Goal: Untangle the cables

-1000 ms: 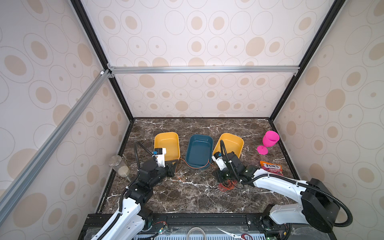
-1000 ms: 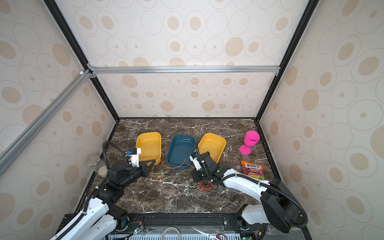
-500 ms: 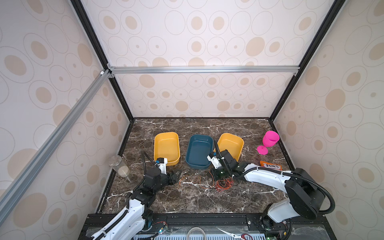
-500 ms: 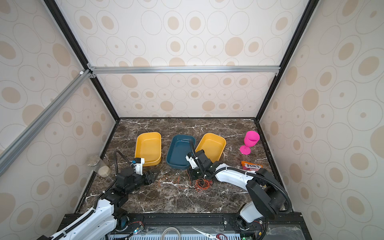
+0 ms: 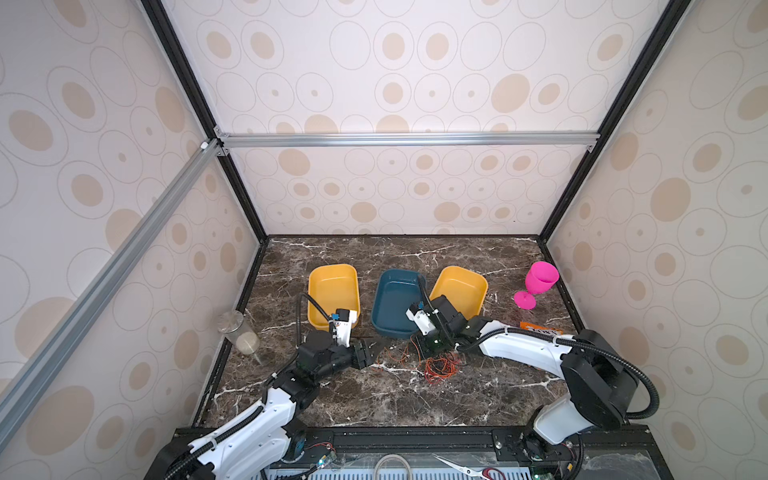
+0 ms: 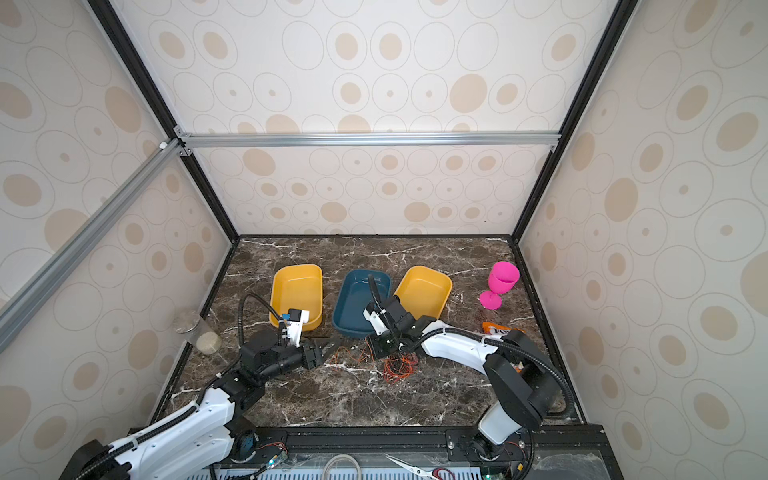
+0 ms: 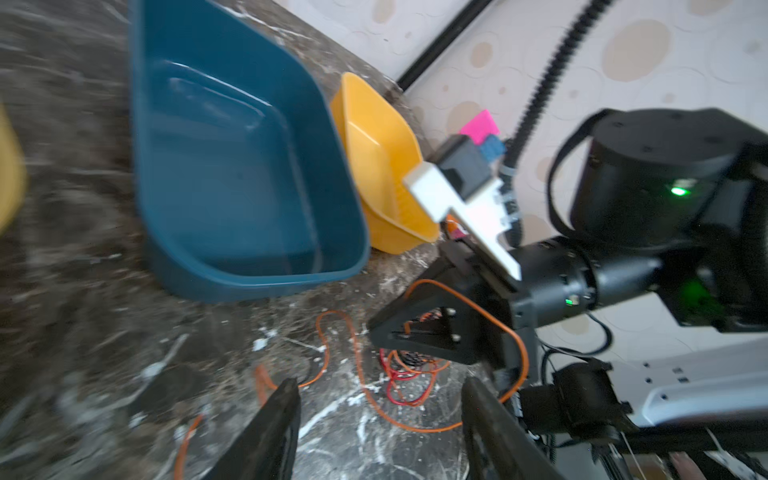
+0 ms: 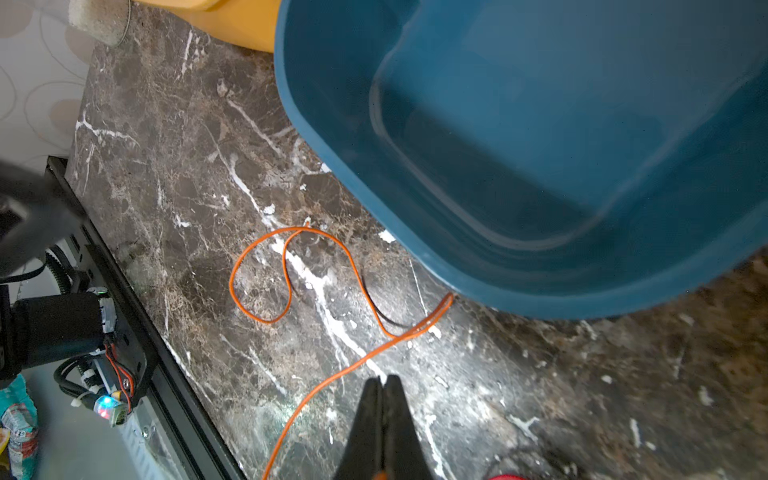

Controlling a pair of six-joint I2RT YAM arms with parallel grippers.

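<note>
The cables lie on the marble in front of the trays. Their red, orange and black tangle (image 5: 440, 368) (image 6: 399, 368) (image 7: 409, 365) sits under my right gripper. An orange strand (image 5: 390, 355) (image 8: 286, 274) snakes out from it toward my left gripper. My right gripper (image 5: 420, 353) (image 6: 375, 352) (image 7: 370, 332) (image 8: 382, 380) is shut, low over the tangle. An orange cable arcs over it and a fleck of orange shows between its jaws. My left gripper (image 5: 372, 355) (image 6: 328, 351) (image 7: 380, 395) is open and faces the tangle, with only marble between its fingers.
Behind the cables stand a yellow tray (image 5: 332, 269), a blue tray (image 5: 395, 275) (image 7: 249, 282) (image 8: 540, 307) and a second yellow tray (image 5: 461, 272). A pink goblet (image 5: 540, 278) and an orange packet (image 5: 540, 330) are at the right. A jar (image 5: 237, 332) stands at the left wall.
My left gripper has opened, and the orange strand it held now lies on the marble. That arm has moved right and toward the front. My right gripper has shifted a little left, still shut.
</note>
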